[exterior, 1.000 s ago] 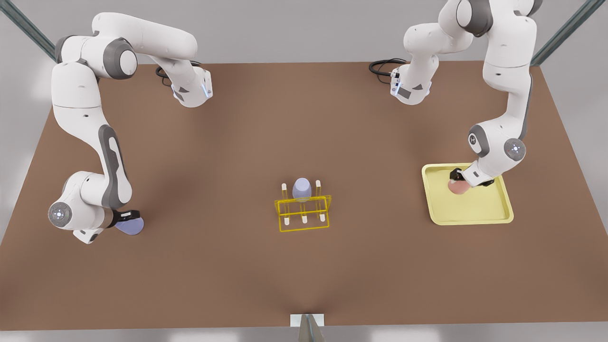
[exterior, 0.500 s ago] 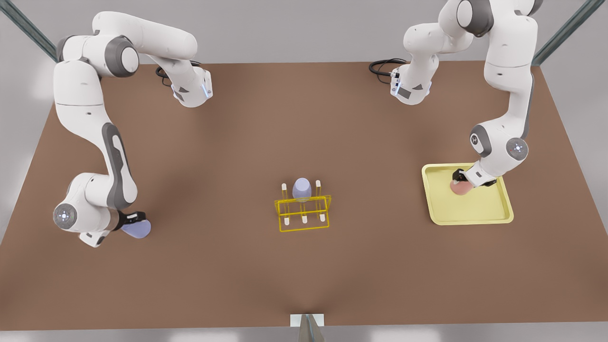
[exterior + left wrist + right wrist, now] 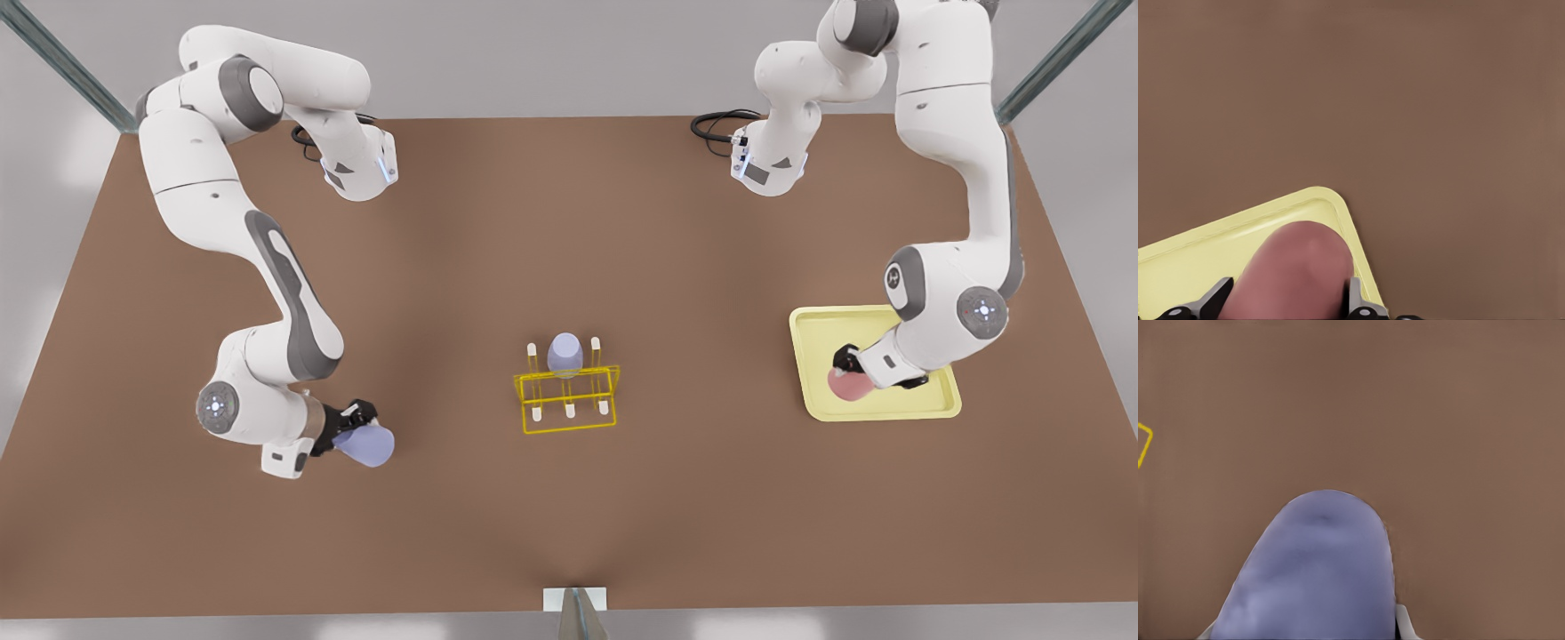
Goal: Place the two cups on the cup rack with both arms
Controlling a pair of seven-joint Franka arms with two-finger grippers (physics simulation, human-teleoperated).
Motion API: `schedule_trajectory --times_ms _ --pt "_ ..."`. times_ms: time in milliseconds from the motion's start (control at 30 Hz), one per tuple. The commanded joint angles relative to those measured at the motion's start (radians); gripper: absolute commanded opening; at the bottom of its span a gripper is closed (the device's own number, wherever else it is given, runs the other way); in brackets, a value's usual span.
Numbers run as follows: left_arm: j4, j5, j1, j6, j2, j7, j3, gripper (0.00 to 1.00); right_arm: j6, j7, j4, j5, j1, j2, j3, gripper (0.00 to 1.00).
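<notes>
The pink cup [image 3: 843, 384] [image 3: 1295, 273] hangs over the near-left part of the pale-yellow tray [image 3: 889, 404], and my left gripper [image 3: 844, 370] [image 3: 1288, 300] is shut on it at the front view's right. At the front view's left, my right gripper [image 3: 353, 430] is shut on a pale lavender cup [image 3: 370, 445] [image 3: 1318, 573], held tilted over the brown table, left of the yellow wire cup rack [image 3: 567, 400]. A second lavender cup [image 3: 564, 353] sits upside down on a rear peg of the rack.
The tray's rounded corner [image 3: 1338, 207] lies just under the pink cup. A corner of the rack [image 3: 1143, 443] shows in the right wrist view. Both arm bases and black cables [image 3: 716, 124] stand at the table's far edge.
My right gripper has carried the lavender cup toward the front view's right, closer to the rack. My left gripper has moved the pink cup toward the tray's near edge.
</notes>
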Motion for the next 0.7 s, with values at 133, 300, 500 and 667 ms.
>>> schedule_trajectory --times_ms 133,300,500,667 --pt "0.338 -0.009 -0.131 -0.282 0.205 -0.743 -0.11 0.83 0.001 -0.004 0.101 0.074 0.087 0.035 0.034 0.72" --pt "0.599 -0.135 -0.145 -0.28 0.354 -0.948 -0.217 0.83 0.001 -0.009 0.163 0.077 0.101 0.068 0.121 0.72" --pt "0.8 -0.22 -0.18 -0.242 0.469 -1.039 -0.232 0.83 -0.004 -0.01 0.163 0.12 0.098 0.068 0.193 0.72" --pt "0.798 -0.252 -0.261 -0.243 0.481 -1.107 -0.234 0.83 -0.01 -0.026 0.161 0.137 0.103 0.08 0.233 0.72"
